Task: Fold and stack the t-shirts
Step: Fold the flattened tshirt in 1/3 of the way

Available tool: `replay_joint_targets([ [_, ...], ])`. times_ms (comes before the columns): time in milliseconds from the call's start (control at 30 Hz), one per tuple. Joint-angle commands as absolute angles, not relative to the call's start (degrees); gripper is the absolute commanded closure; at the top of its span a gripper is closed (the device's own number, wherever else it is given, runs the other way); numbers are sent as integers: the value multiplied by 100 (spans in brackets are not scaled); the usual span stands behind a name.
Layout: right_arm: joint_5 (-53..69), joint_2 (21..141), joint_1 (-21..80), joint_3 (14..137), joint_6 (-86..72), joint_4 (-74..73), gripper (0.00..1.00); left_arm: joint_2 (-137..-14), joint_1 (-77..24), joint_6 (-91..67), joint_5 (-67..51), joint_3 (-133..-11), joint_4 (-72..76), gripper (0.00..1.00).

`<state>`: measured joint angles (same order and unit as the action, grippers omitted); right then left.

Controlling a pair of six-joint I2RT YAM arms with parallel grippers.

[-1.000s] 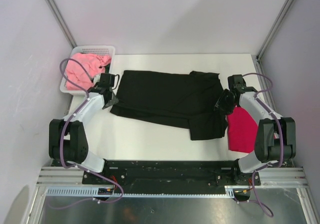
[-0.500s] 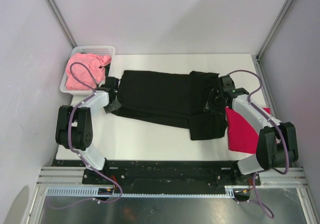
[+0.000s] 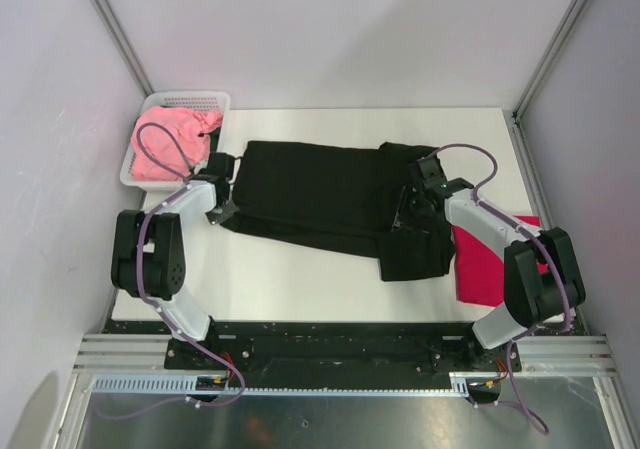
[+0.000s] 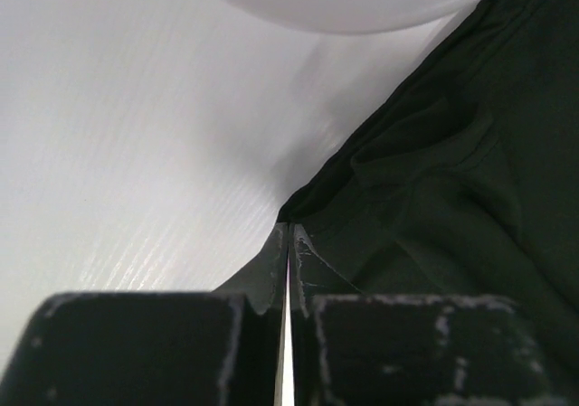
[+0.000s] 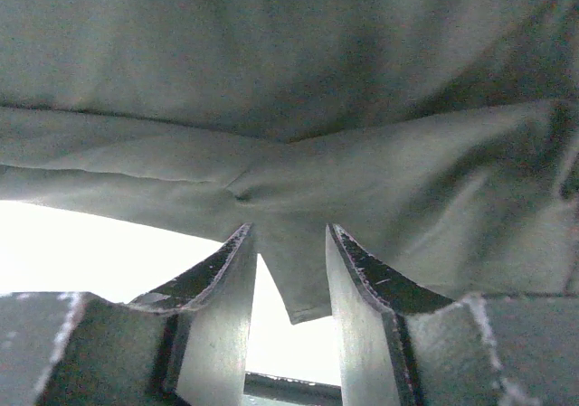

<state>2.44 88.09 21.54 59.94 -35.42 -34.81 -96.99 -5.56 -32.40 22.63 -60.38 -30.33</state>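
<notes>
The black t-shirt lies spread across the middle of the table. My left gripper sits at its left edge. In the left wrist view the left gripper is shut, its tips pinching a pointed corner of the black t-shirt. My right gripper hovers over the shirt's folded right part. Seen from the right wrist, the right gripper is open, with a flap of the black t-shirt lying below the fingers. The crimson t-shirt lies at the right edge. The pink t-shirt fills the basket.
The white mesh basket stands at the table's back left corner, just behind my left gripper. Enclosure walls and metal posts close in the table on the left, right and back. White table surface shows in front of the black shirt.
My right gripper has moved left from the shirt's right edge onto its folded right part. My left gripper moved down but stayed at the shirt's left edge.
</notes>
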Motion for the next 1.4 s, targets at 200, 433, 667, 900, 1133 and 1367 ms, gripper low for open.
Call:
replay_joint_targets([
  [200,150,9164,2588,6184,-3553,-3162,60,-9293,-501,-2818,2248,-6093,-2656,75],
  [433,202,9234,2687,6186,-3567,-3087,60,-9674,-506,-2540,1887,-6351,-2604,64],
  [667,213,9284,2751,6191,-3576,-3086,60,-9962,-502,-2500,1871,-6367,-2591,64],
  [900,204,9298,2804,6181,-3594,-3086,60,-10036,-488,-2518,1900,-6287,-2591,64],
  [1133,182,9343,2889,6185,-3603,-3050,60,-9847,-477,-2562,1947,-6175,-2599,82],
  [1367,218,9401,2931,6191,-3599,-2971,60,-9453,-442,-2703,2038,-5937,-2637,100],
])
